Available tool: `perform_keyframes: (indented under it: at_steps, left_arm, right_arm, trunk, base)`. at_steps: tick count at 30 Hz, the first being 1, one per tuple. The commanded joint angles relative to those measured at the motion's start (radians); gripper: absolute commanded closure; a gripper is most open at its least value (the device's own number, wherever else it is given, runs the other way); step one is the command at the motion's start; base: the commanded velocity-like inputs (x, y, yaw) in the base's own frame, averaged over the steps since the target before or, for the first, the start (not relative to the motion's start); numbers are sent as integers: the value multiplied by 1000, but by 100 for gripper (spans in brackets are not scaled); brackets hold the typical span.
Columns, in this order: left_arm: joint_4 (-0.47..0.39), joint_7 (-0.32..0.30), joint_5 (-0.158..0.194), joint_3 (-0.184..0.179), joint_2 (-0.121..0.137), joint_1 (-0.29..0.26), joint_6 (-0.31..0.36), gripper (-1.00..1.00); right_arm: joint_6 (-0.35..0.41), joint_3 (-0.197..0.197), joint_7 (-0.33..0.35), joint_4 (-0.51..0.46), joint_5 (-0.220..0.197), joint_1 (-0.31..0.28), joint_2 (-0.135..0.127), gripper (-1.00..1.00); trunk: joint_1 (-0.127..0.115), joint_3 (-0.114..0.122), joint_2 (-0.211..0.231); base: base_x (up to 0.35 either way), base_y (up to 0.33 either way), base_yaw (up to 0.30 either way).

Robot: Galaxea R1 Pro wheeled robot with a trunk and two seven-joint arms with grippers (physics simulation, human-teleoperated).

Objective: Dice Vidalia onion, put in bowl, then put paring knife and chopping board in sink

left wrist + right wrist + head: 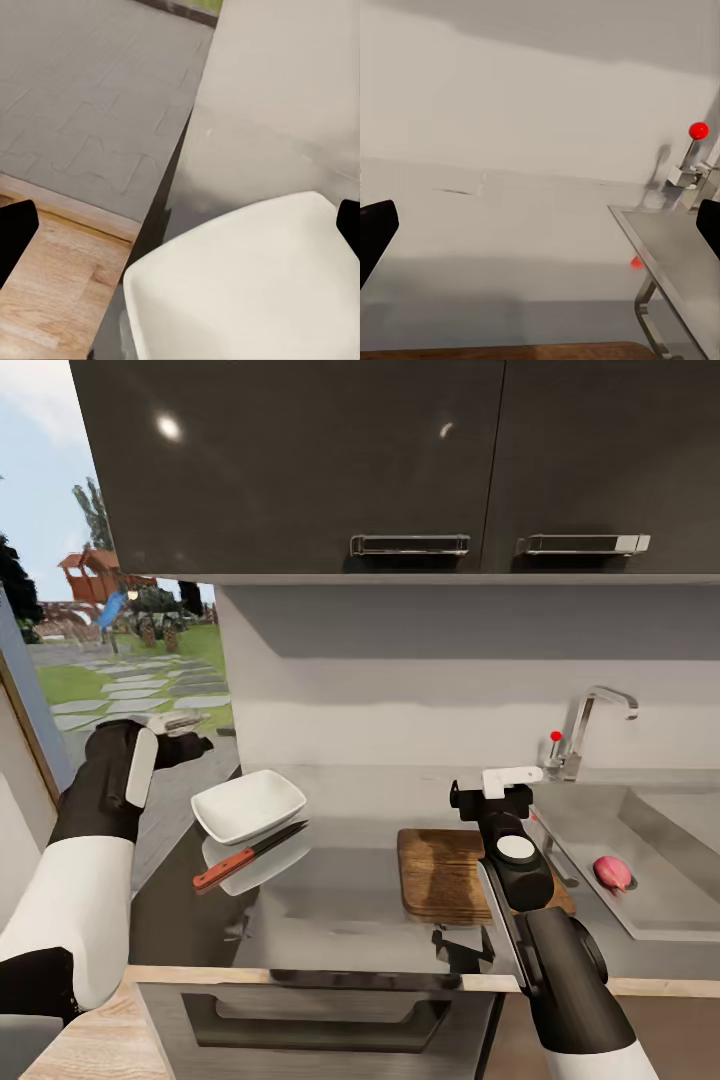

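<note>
One Vidalia onion point(612, 872) lies in the sink point(668, 830), lower right; one chopping board point(440, 873), one paring knife point(248, 856), one bowl point(248, 805) at centre. Both left gripper point(178, 725) and right gripper point(490, 792) stand apart, empty.

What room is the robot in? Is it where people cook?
It looks like a kitchen. There is a steel sink with a tap, dark cupboards on the wall above, and a grey countertop holding a chopping board, a white bowl and a paring knife.

Pinkish onion point(612, 872) in sink point(660, 920), unheld
</note>
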Motion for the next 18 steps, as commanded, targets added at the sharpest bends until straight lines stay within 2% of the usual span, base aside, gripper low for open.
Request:
perform_keyframes:
  at_steps: [1,18]
  left_arm:
    - [6,9,11,0,0,-1,4,-100]
    - [50,9,11,-1,-1,-1,0,-100]
  right_arm:
    - [7,2,-3,-1,4,-1,0,-100]
    - [7,3,-3,-1,4,-1,0,-100]
  trunk:
    - [0,-1,-1]
    - [0,-1,-1]
  base:
    - [-123,0,0]
    - [-312,0,0]
